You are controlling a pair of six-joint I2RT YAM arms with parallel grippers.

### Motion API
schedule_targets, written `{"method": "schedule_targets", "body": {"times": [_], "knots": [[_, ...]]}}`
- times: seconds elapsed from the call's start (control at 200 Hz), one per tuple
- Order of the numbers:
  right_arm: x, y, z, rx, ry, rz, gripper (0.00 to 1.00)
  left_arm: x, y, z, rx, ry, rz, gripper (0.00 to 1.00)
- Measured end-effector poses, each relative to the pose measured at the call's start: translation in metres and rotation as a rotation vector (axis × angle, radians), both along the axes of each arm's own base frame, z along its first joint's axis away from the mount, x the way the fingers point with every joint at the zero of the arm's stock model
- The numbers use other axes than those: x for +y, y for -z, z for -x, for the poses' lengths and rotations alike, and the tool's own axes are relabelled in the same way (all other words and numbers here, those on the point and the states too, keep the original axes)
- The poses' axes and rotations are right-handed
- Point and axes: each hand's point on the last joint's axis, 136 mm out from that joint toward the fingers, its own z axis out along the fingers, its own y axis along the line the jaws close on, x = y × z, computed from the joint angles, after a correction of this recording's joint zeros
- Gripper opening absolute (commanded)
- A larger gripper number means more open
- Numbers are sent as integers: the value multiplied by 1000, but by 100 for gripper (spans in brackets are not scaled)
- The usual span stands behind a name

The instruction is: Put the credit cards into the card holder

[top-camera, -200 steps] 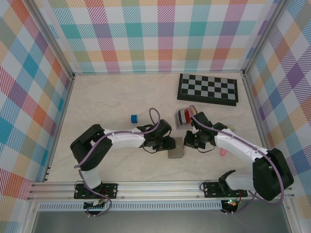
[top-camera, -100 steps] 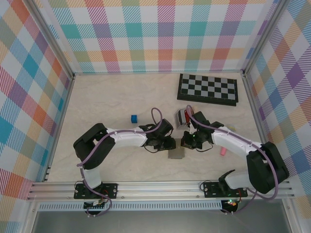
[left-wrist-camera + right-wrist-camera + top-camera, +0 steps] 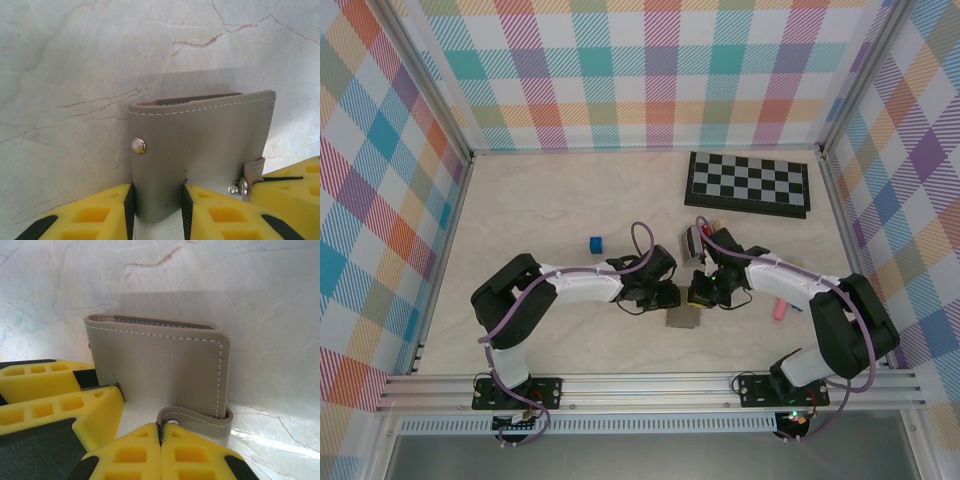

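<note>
The left pincer (image 3: 157, 195) was clamped on the lower edge of the grey holder (image 3: 200, 135), one yellow finger on each face of the leather. The right pincer (image 3: 161, 432) had its fingers pressed together on the holder's snap strap (image 3: 200, 416), at the corner opposite the fold. The holder was folded shut with its stitched edge facing the wrist cameras. It sat between the two pincers, over the middle of the marbled surface (image 3: 540, 220); whether it rested there or hung just above, I could not tell. Just behind the right pincer stood a small rack (image 3: 690, 240) of coloured cards. A chessboard (image 3: 748, 183) lay farther back, and a blue cube (image 3: 596, 244) lay to the left.
</note>
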Motion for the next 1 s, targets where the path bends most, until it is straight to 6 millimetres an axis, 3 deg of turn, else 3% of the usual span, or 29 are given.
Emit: {"method": "schedule_targets", "body": {"times": [0.63,1.0], "knots": [[-3,-6,4,28,-28,40,3,0,0,0,-2,-1,2,30],[2,0,4,55,-46,73,2,0,0,-1,-3,-1,2,30]]}}
